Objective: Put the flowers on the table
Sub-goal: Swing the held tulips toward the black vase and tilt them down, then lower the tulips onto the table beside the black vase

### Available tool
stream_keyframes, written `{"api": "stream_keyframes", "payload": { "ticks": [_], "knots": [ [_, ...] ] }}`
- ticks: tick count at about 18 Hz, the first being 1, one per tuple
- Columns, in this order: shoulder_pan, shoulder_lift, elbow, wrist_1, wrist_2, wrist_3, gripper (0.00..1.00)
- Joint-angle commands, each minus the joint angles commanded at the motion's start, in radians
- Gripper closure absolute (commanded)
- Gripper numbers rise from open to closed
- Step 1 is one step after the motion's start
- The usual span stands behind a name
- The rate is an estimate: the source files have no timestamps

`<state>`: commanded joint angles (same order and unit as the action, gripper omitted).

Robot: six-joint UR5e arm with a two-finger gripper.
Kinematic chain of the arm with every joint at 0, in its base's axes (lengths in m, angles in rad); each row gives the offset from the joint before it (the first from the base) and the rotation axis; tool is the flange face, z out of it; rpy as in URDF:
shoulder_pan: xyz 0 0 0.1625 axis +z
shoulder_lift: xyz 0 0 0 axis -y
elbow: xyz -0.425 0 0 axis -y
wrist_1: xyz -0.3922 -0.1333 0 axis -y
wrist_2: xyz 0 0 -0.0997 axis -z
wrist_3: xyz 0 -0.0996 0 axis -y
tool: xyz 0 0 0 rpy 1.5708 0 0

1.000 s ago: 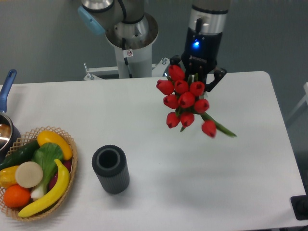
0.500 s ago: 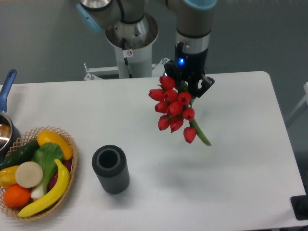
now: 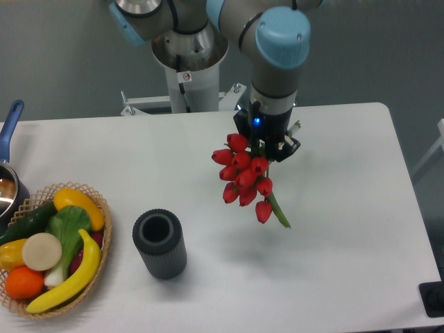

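The flowers [image 3: 244, 177], a tied bunch of red tulip buds with green stems, hang tilted in the air above the middle of the white table [image 3: 347, 208]. My gripper [image 3: 267, 142] is shut on their stems from above, with the buds pointing down and to the left. One bud and a green leaf stick out at the lower right. The fingertips are mostly hidden behind the buds.
A dark grey ribbed vase [image 3: 160, 243] stands upright at the front left of the flowers. A wicker basket [image 3: 104, 229] of fruit and vegetables sits at the left edge. A pot with a blue handle [image 3: 10, 125] is at the far left. The robot base [image 3: 187, 62] is behind the table.
The arm has swung forward and left over the table, carrying the flowers lower and toward the middle. The bunch has moved left and down with it.
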<state>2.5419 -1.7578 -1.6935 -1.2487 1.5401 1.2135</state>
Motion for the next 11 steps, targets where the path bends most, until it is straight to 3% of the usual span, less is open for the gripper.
{"api": "stream_keyframes", "payload": {
  "ticks": [11],
  "knots": [
    [-0.018,-0.095,0.011,0.009,0.078,-0.029,0.6]
  ]
}}
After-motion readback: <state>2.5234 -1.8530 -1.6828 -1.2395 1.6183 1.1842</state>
